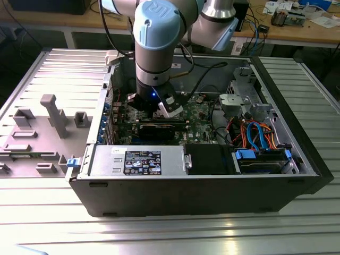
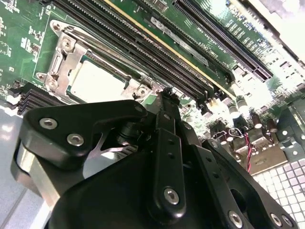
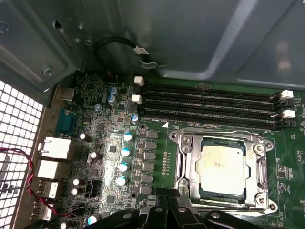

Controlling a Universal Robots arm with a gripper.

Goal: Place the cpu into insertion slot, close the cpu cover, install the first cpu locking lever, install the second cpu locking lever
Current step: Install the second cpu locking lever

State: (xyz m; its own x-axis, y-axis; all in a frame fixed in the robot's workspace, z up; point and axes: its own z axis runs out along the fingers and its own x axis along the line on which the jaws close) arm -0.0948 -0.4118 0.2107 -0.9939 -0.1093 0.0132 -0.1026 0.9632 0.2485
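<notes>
While pincer [image 2: 167, 93] spread unclear | cpu [image 3: 223, 164] under cpu cover [image 3: 189, 164] | socket edge hidden by pincer

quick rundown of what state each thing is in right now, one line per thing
cpu: seated in the insertion slot, metal top facing up
cpu cover: closed, frame lying flat around the cpu
insertion slot: occupied by the cpu
memory slots: all but one empty, white end clips visible
computer case: lying on its side, side panel off, inside exposed
gripper: close beside the socket, holding nothing visible
</notes>
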